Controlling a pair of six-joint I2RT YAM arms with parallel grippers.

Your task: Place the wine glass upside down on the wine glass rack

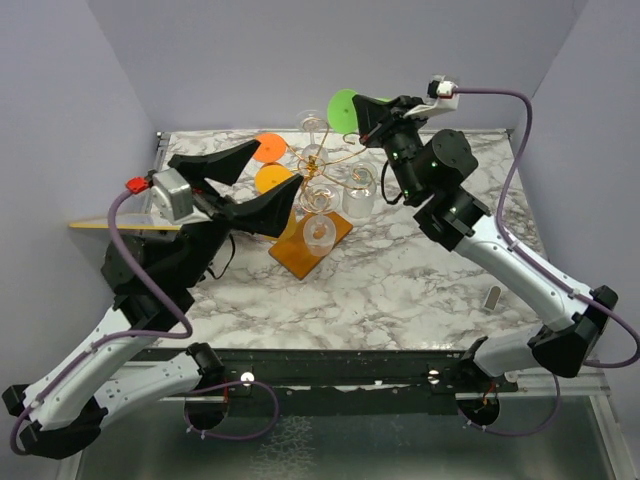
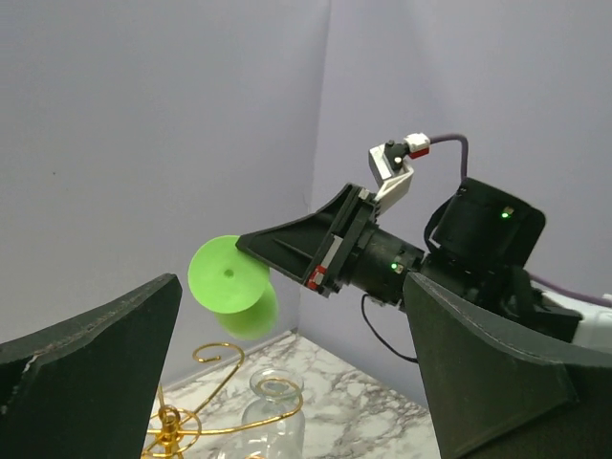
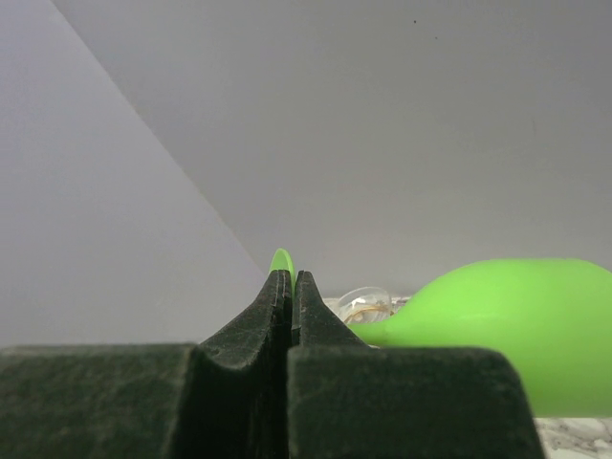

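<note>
My right gripper (image 1: pixel 364 114) is shut on the flat foot of a green wine glass (image 1: pixel 343 108) and holds it in the air above the back of the gold wire wine glass rack (image 1: pixel 318 163). In the right wrist view the foot's edge (image 3: pixel 282 259) sticks up between the shut fingertips, with the green bowl (image 3: pixel 516 316) to the right. In the left wrist view the green glass (image 2: pixel 229 274) hangs above the rack's scrolls (image 2: pixel 196 406). My left gripper (image 1: pixel 255 186) is open and empty, just left of the rack's wooden base (image 1: pixel 296 253).
Clear glasses (image 1: pixel 360 190) and orange glasses (image 1: pixel 270 148) hang upside down on the rack; one clear glass (image 2: pixel 273 411) shows under a scroll. A yellow board (image 1: pixel 110 222) lies at the left wall. A small grey piece (image 1: pixel 492 296) lies on the marble table at right.
</note>
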